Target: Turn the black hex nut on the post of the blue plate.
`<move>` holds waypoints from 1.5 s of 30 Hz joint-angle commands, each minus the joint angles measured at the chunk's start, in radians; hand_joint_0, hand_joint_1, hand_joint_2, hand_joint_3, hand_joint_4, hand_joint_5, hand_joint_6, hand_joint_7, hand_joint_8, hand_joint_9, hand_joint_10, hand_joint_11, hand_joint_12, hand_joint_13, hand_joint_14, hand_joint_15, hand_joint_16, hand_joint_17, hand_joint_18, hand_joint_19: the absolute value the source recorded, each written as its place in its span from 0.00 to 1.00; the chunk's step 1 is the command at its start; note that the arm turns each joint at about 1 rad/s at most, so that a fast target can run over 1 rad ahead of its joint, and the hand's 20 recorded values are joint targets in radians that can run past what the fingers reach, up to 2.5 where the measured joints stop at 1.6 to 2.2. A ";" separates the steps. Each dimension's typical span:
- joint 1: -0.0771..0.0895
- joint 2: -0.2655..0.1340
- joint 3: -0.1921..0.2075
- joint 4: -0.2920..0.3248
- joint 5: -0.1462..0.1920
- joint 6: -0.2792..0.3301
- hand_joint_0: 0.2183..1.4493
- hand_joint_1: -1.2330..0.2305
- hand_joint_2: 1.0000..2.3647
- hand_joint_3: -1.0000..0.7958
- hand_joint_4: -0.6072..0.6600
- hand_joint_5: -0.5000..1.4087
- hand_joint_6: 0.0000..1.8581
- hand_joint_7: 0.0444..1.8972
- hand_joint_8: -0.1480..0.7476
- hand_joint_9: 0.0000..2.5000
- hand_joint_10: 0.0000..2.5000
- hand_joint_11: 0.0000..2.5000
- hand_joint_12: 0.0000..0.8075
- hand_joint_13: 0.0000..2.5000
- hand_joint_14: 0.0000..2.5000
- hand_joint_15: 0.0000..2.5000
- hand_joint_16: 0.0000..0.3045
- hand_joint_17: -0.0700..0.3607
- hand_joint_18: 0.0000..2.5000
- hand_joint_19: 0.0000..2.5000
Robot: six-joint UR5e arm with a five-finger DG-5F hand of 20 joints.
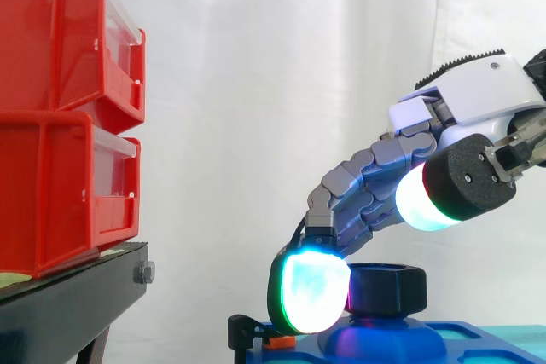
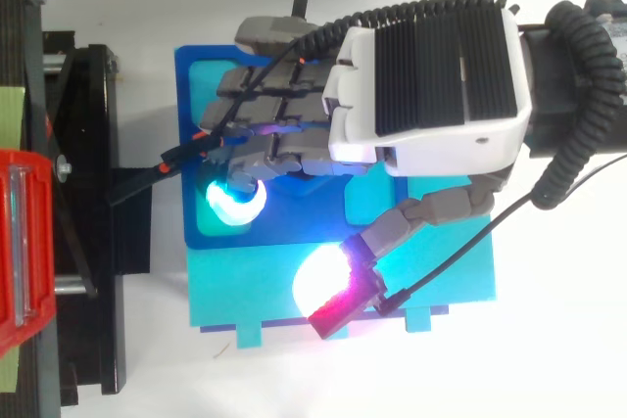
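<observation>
Hand [image 1: 478, 95] over black hex nut [image 1: 388, 290] near bin-side edge of blue plate [image 1: 478, 343], hold unclear, open gap toward red bins [image 1: 51, 125].

At nine o'clock in the side view, the red bins [image 1: 51, 125] are glossy plastic with clear plastic fronts. The stand [image 1: 68, 309] below is matt black, its bolt [image 1: 145, 274] bare metal. The curtain [image 1: 273, 83] is soft white cloth. The black hex nut [image 1: 388, 289] looks matt; the blue plate [image 1: 452, 343] at six o'clock is smooth, faintly shiny plastic. The hand [image 1: 478, 91] has a smooth white shell, dull grey links, milky pads [image 1: 311, 291].
</observation>
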 commanded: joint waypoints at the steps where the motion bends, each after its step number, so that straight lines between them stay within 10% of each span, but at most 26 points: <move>1: -0.005 0.000 -0.001 0.001 -0.003 0.001 0.20 0.60 0.00 0.28 0.60 0.15 0.27 0.40 0.39 0.10 0.00 0.00 0.41 0.02 0.00 0.02 0.17 0.43 0.00 0.06; 18: -0.026 -0.001 0.006 0.026 -0.037 -0.024 0.20 0.60 0.00 0.28 0.60 0.15 0.27 0.40 0.39 0.10 0.00 0.01 0.41 0.02 0.00 0.02 0.17 0.43 0.00 0.07; 45: -0.129 0.000 0.008 0.018 -0.150 -0.115 0.20 0.60 0.00 0.28 0.60 0.15 0.27 0.40 0.39 0.10 0.00 0.01 0.41 0.02 0.00 0.02 0.17 0.43 0.00 0.06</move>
